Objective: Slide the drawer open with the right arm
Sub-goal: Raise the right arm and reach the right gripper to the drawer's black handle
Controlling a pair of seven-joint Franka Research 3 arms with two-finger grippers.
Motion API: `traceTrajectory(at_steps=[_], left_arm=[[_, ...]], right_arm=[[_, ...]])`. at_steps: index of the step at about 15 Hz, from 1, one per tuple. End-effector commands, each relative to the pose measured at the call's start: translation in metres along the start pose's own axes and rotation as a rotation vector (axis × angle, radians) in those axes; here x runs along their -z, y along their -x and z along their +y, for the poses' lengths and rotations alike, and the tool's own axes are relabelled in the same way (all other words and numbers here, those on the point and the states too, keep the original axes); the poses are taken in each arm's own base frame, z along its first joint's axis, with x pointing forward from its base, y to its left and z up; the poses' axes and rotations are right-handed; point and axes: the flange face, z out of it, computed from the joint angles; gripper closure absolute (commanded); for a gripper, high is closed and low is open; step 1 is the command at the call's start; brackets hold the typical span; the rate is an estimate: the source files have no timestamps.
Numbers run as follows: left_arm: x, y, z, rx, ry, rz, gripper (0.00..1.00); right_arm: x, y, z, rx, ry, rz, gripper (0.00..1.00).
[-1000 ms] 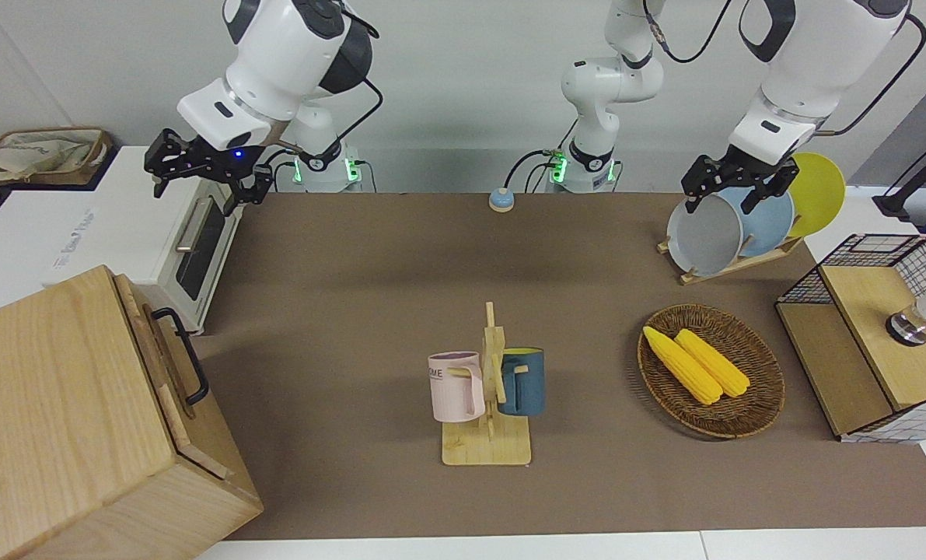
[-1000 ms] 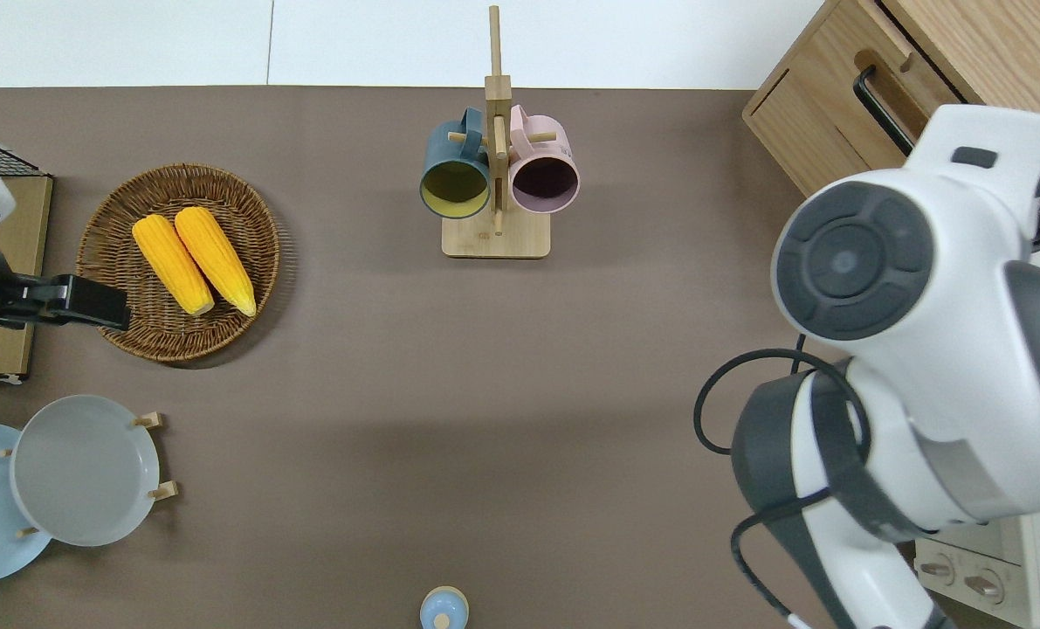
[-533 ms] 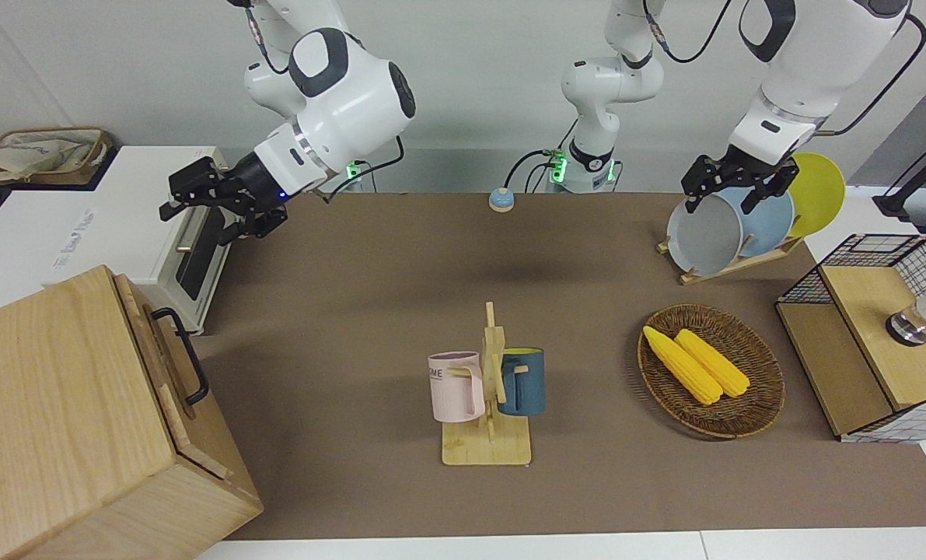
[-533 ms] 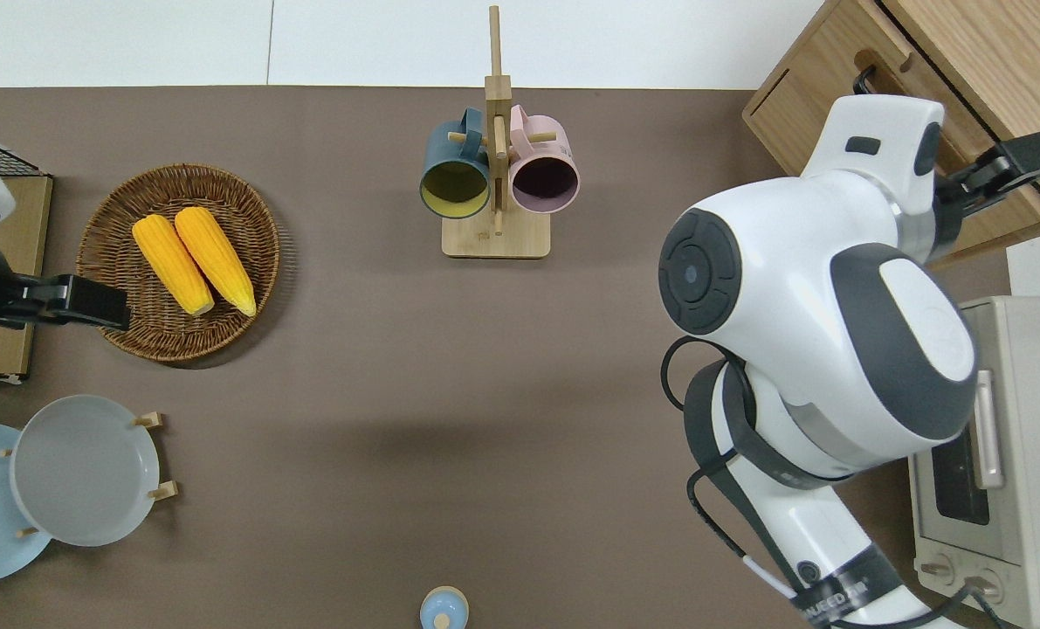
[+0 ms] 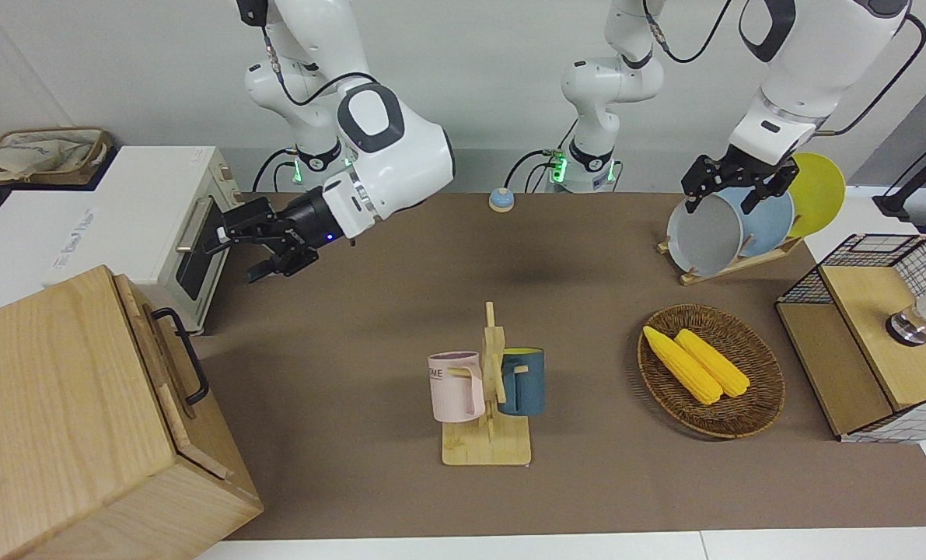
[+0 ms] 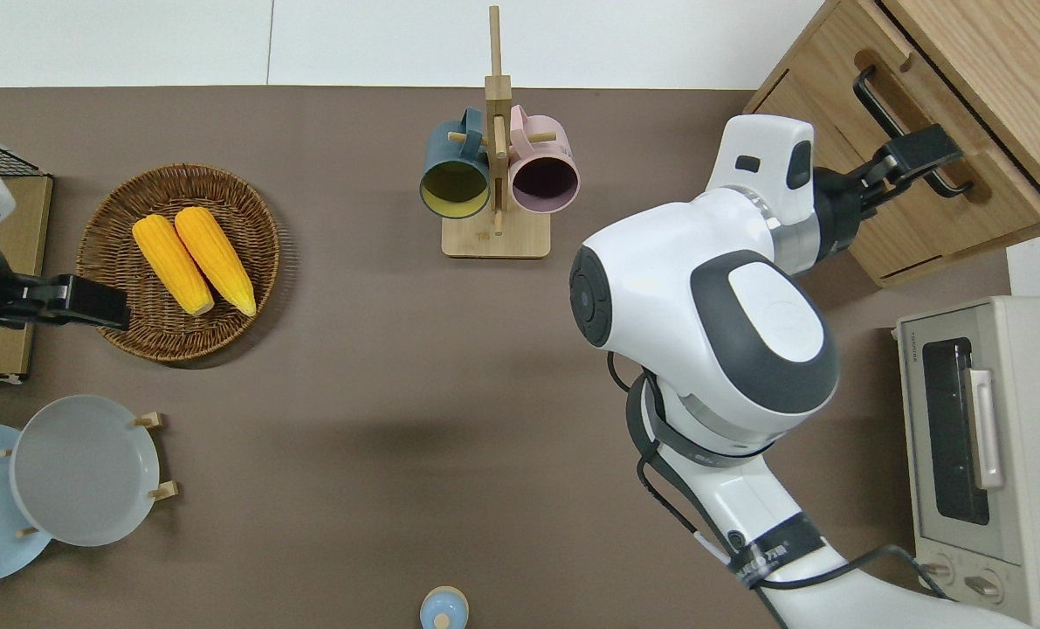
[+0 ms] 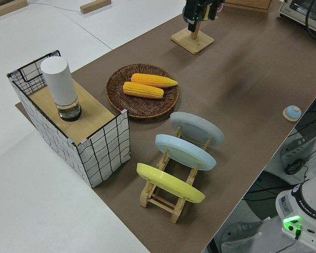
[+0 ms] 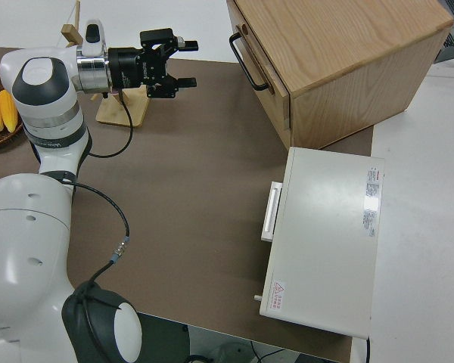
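We see the bench (image 5: 354, 327) under a brown mat, and at the right arm's end of it the big wooden cabinet (image 5: 66, 435), the part of it farthest from the robots. The drawer (image 6: 912, 166) sits in the cabinet's front, shut flush, its black bar handle (image 5: 183, 354) facing the middle of the bench. Beside the cabinet and nearer to the robots stands the white oven (image 5: 159, 233).

The right arm (image 6: 712, 323) reaches out level toward the cabinet. Its tool (image 8: 183, 64) is spread wide, with one finger above the other in the right side view, and it points at the handle with clear space between them. In the overhead view it hangs over the drawer front.

The left arm is parked; its tool (image 5: 731, 187) is wide open.

In the middle stands the mug rack (image 5: 490, 404), and toward the left arm's end, the basket (image 5: 742, 416) holding two corn cobs (image 5: 696, 364).
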Motion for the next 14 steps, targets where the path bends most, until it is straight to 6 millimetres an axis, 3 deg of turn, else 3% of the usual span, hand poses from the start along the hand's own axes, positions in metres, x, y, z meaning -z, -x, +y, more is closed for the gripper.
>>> traceTrajectory(at_steps=[1, 6, 8, 14], left_arm=[[0.005, 0.003, 0.002, 0.005, -0.018, -0.006, 0.01], [0.006, 0.003, 0.002, 0.005, -0.018, -0.004, 0.01], [0.005, 0.003, 0.002, 0.005, -0.018, -0.006, 0.01], [0.006, 0.003, 0.002, 0.005, -0.018, -0.004, 0.01]], right_arm=[[-0.003, -0.009, -0.031, -0.016, 0.105, 0.027, 0.011], [-0.011, -0.018, -0.047, 0.024, 0.169, 0.072, 0.013], [-0.017, -0.023, -0.045, 0.030, 0.185, 0.118, 0.015], [-0.050, -0.033, -0.059, -0.006, 0.193, 0.168, 0.017]])
